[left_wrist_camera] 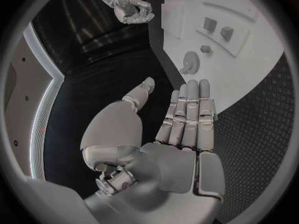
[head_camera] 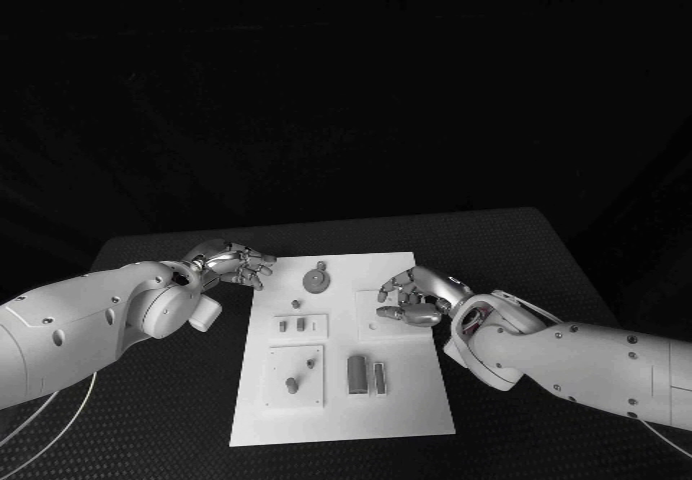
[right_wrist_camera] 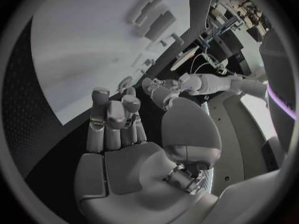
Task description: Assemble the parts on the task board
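The left hand (head_camera: 231,264) hovers at the far left corner of the white board (head_camera: 418,400), over the black table (head_camera: 505,240) and just beside the board's edge. In the left wrist view the fingers (left_wrist_camera: 190,107) lie straight and close together, the thumb stands apart, and the palm holds nothing. The left arm (head_camera: 87,325) comes in low from the left side.

The right hand (head_camera: 414,299) sits over the right edge of the board, about halfway along its length. Its fingers (right_wrist_camera: 115,114) are curled inward in the right wrist view; nothing can be seen between them, and the head view confirms this. The right arm (head_camera: 577,360) reaches in from the right side.

The board lies flat with its long axis running away from the robot. On its far end, between the two hands, a round gear (head_camera: 316,276) lies flat. Nearer the robot, two small pieces (head_camera: 296,324) sit side by side in a raised frame. Below that, a second frame (head_camera: 294,375) holds further small pieces. Beside it, two bars (head_camera: 366,375) lie parallel, long axes running along the board.
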